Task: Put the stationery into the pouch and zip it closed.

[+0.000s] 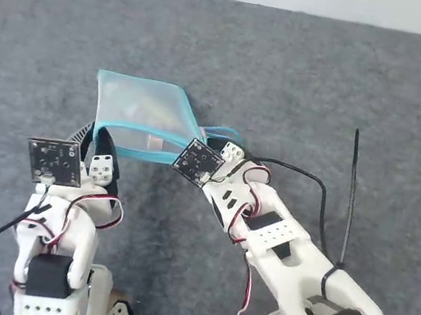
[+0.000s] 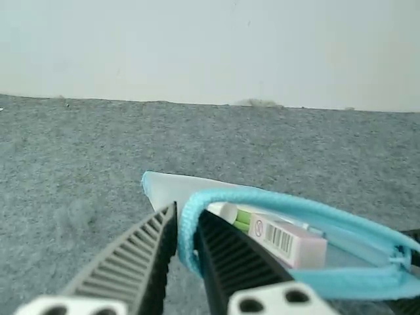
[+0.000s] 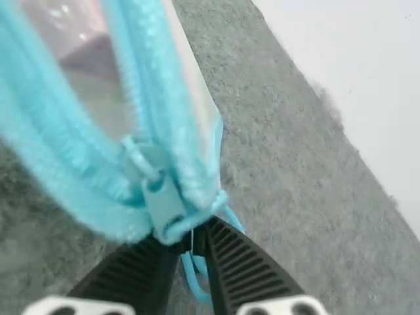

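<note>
The pouch (image 1: 142, 106) lies on the grey felt table cover (image 1: 368, 87) with its clear body flat and its mouth turned toward the two arms. The mouth gapes, and the turquoise zipper tape (image 2: 295, 207) stands up in an open loop.

The left gripper (image 1: 97, 137) is at the pouch's left corner. In its wrist view the ribbed black jaws of the left gripper (image 2: 186, 216) are drawn in to a narrow slit and pinch the end of the zipper tape where it curves round the corner; nothing else is between them.

Just inside the pouch (image 2: 164, 187), behind that corner, a white eraser (image 2: 289, 241) with a printed sleeve lies against the near tape. A green-and-white stick-shaped item (image 2: 244, 218) is beside it on the side nearer the corner; what it is cannot be told.

The right gripper (image 1: 224, 145) is at the pouch's opposite, right corner. Its wrist view shows the right gripper (image 3: 190, 239) almost fully closed — only a sliver between the jaws — clamping the pull end of the zipper slider (image 3: 164, 210), which sits at that end of the pouch (image 3: 79, 59). A thin turquoise cord (image 3: 197, 279) trails out of the slit between the fingers.
</note>
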